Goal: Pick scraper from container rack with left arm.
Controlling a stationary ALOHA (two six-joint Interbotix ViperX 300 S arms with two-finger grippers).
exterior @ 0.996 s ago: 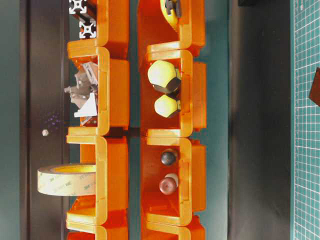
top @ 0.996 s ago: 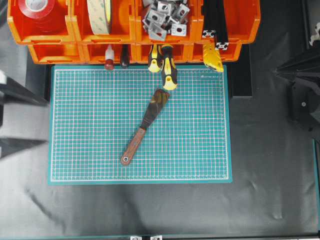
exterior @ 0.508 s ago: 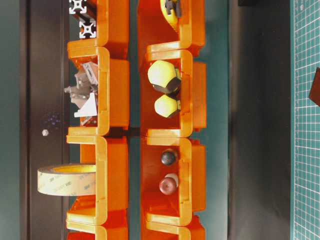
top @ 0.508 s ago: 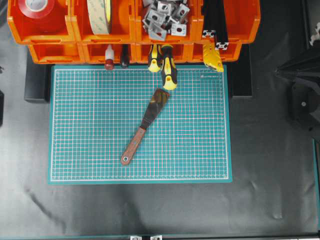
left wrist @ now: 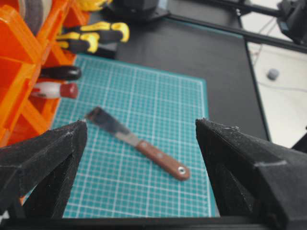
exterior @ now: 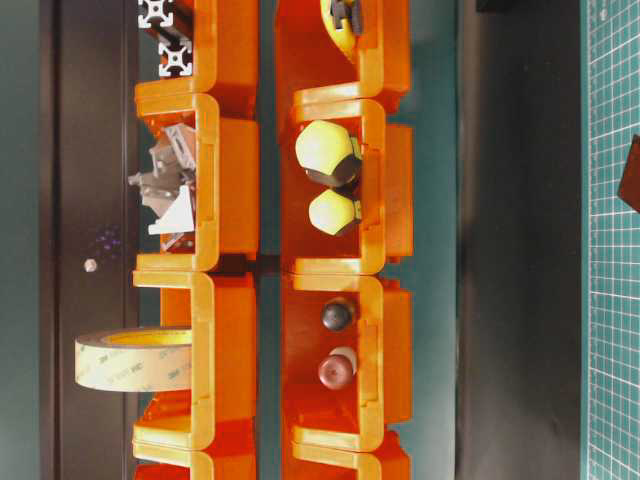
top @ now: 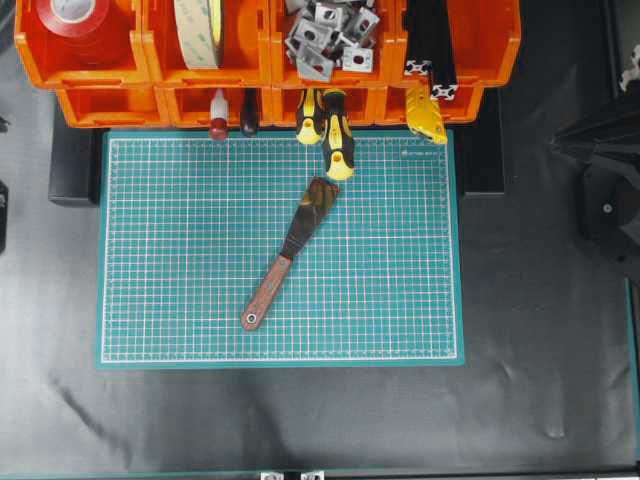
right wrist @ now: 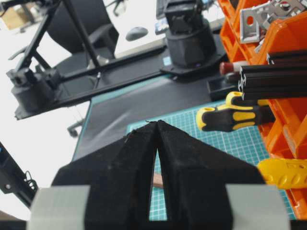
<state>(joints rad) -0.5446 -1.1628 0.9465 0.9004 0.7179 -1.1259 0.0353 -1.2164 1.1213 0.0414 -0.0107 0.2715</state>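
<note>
From overhead, the scraper (top: 285,253) lies diagonally on the green cutting mat (top: 400,300), blade tip just below the yellow-and-black screwdrivers (top: 335,135) poking from the container rack (top: 270,60). At desk level, the rack's orange bins fill the frame; a dark sliver at the right edge is possibly the blade. Left wrist view: the left claw (left wrist: 139,158) gapes wide, empty, above the scraper. Right wrist view: the right claw (right wrist: 157,143) is pinched closed.

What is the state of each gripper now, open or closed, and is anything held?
Left gripper: open, holding nothing; the scraper lies on the green mat beyond it.
Right gripper: closed, holding nothing.
</note>
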